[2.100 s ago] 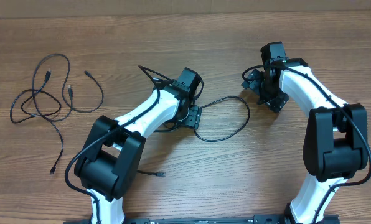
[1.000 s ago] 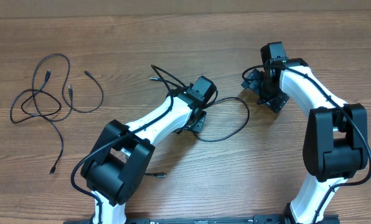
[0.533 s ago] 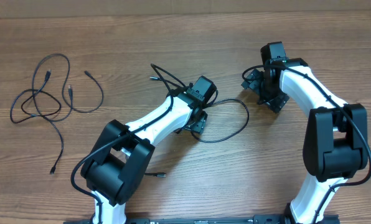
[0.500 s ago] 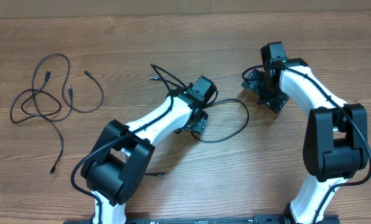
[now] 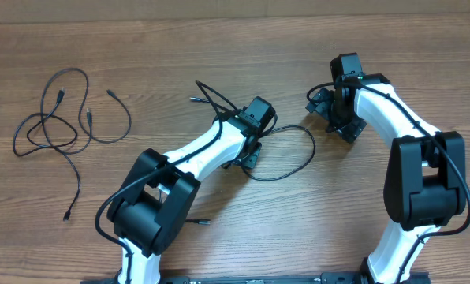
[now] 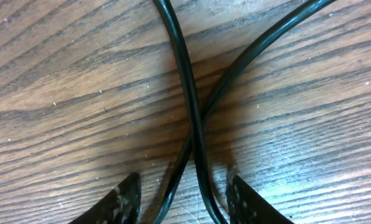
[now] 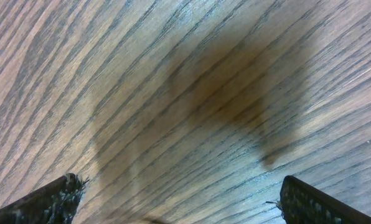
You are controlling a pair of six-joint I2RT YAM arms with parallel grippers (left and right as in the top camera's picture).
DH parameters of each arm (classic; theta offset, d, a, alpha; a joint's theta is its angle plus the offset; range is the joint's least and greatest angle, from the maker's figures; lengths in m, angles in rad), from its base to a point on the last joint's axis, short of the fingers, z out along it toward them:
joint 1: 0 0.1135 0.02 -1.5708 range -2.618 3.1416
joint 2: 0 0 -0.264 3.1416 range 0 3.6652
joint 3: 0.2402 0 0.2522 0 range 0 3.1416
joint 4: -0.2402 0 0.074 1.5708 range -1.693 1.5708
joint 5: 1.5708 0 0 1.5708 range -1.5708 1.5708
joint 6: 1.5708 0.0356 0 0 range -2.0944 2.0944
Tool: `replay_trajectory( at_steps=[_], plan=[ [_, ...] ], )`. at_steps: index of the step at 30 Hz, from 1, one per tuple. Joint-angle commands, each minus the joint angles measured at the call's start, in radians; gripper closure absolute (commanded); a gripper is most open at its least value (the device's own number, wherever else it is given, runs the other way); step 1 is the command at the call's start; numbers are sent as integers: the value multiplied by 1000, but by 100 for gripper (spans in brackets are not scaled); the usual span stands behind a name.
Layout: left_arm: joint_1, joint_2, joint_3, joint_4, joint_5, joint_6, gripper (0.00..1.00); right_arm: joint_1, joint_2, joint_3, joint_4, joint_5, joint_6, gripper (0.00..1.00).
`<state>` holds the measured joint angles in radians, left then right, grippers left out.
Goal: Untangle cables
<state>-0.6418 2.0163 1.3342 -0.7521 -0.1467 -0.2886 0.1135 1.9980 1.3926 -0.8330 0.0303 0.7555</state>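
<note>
Left wrist view has the left tool (image 6: 180, 200) down on the bench (image 6: 61, 74), its jaws part-way apart and straddling two strands of a cable (image 6: 185, 81) that cross just ahead of the tips. Bare wood shows on either side of the strands, so nothing is clenched yet. Overhead, that cable lies mid-frame as a loop reaching toward the right arm, while a second knot of cords (image 5: 44, 118) lies apart at the upper left, untouched. The right tool (image 7: 182, 198) hangs fully released over bare bench at the upper right of the overhead frame, near the loop but holding nothing. The step in hand looks like taking hold at the crossing of the middle cable in order to pull it open. Since both strands sit between the jaws, closing now would likely pinch them together. The next move probably calls for closing the left jaws right where they are, then a lift and a draw away, perhaps with the right tool staying open and still.
</note>
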Motion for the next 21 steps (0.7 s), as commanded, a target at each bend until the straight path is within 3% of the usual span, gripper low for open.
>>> replay_trajectory(
  at_steps=[1, 3, 4, 5, 6, 7, 12, 14, 15, 21],
  plan=[
    [-3, 47, -3, -7, -13, 4, 48, -3, -32, 14, 2, 10, 2, 0],
    [-3, 47, -3, -8, -13, 4, 41, -3, -32, 14, 2, 10, 2, 0],
    [-3, 47, -3, -7, -11, 4, 43, -3, -32, 14, 2, 10, 2, 0],
    [-3, 47, -3, -7, -10, 5, 59, -3, -32, 14, 2, 10, 2, 0],
    [-3, 47, -2, -7, -10, 4, 84, -3, -32, 14, 2, 10, 2, 0],
    [-3, 47, -1, -7, -9, 4, 96, -3, -32, 14, 2, 10, 2, 0],
    [-2, 46, 28, -48, 2, 5, 96, -3, -32, 14, 2, 10, 2, 0],
    [13, 41, 175, -201, 14, 4, 96, -3, -32, 14, 2, 10, 2, 0],
    [47, 8, 356, -317, 13, -4, 96, -3, -32, 14, 2, 10, 2, 0],
    [238, -82, 725, -377, 12, -5, 96, -3, -32, 14, 2, 10, 2, 0]
  ],
)
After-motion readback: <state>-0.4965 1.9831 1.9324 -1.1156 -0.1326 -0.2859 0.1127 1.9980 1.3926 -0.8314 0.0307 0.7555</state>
